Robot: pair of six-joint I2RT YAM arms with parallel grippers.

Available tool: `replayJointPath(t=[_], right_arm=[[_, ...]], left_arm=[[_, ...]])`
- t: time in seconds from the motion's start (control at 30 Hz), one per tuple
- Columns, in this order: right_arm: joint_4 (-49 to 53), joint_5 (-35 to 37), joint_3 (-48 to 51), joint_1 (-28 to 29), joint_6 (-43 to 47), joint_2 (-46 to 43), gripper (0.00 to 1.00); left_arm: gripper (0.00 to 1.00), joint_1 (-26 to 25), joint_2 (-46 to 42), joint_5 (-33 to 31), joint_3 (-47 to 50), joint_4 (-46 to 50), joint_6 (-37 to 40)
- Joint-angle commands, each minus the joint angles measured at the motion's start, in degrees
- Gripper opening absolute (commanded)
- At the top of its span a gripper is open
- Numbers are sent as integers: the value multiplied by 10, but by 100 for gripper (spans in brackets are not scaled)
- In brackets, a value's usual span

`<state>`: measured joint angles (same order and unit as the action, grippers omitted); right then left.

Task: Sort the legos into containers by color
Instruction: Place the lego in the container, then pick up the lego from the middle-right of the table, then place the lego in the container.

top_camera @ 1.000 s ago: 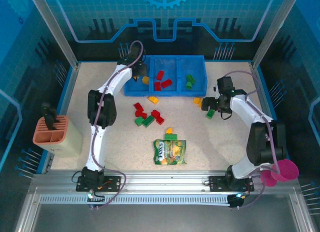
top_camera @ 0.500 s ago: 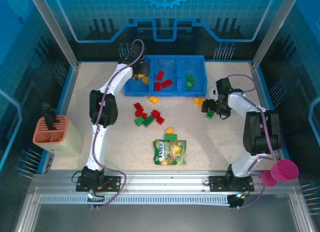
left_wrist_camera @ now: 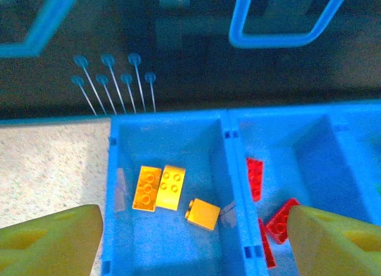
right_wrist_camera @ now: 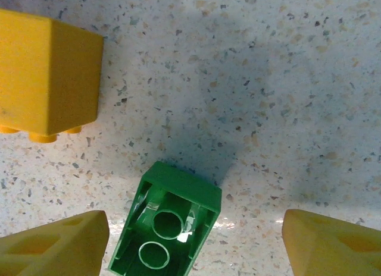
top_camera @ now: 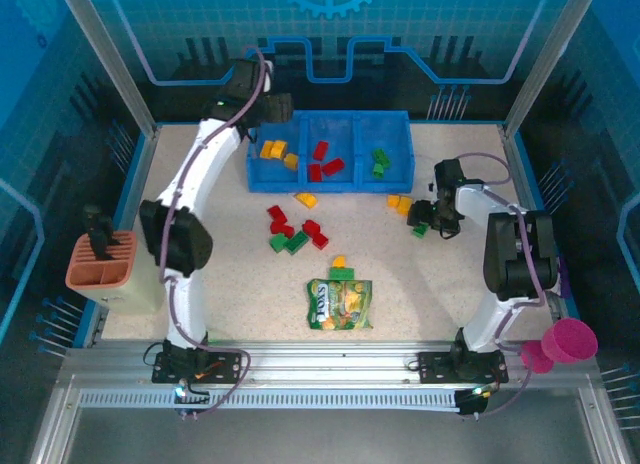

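Holding sorted pieces, the blue tray (top_camera: 350,185) contained yellow-orange legos (left_wrist_camera: 161,188) in its left compartment, red legos (top_camera: 322,160) in the middle and green legos (top_camera: 380,162) at right. Above the tray's left compartment, the left gripper (left_wrist_camera: 190,237) hung with jaws spread and empty. Near the tray's right front corner, the right gripper (right_wrist_camera: 196,240) straddled a green lego (right_wrist_camera: 166,228), fingers wide and clear of it. Loose legos (top_camera: 295,232) lay before the tray.

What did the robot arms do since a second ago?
The left gripper lifted back off the blue tray, open, uncovering yellow legos in its left compartment. The right gripper came down around a green lego, not gripping. The loose legos and candy bag stayed put.
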<state>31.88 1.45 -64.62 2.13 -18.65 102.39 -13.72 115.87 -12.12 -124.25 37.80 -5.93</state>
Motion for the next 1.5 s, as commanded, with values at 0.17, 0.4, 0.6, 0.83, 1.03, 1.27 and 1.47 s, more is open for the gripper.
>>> replayJointPath(t=[0.17,0.4,0.6,0.83,1.03,1.27,1.47], right_arm=[[-1,17,-4,1,-6,36,65],[15,25,-20,9,3,51,44],[59,43,-44,17,45,51,29],[136,49,-124,55,100,-70,29],[148,54,-282,118,166,-39,34],[149,27,-485,126,189,120,34],[179,39,-655,125,203,266,34]], left_arm=[[84,-4,-150,-20,139,-33,24],[85,0,-220,-66,227,-16,36],[85,6,-273,-75,293,7,54],[86,15,-326,-57,378,41,78],[87,15,-366,-35,457,10,79],[88,18,-377,-18,482,-23,74],[87,22,-370,3,485,-26,67]])
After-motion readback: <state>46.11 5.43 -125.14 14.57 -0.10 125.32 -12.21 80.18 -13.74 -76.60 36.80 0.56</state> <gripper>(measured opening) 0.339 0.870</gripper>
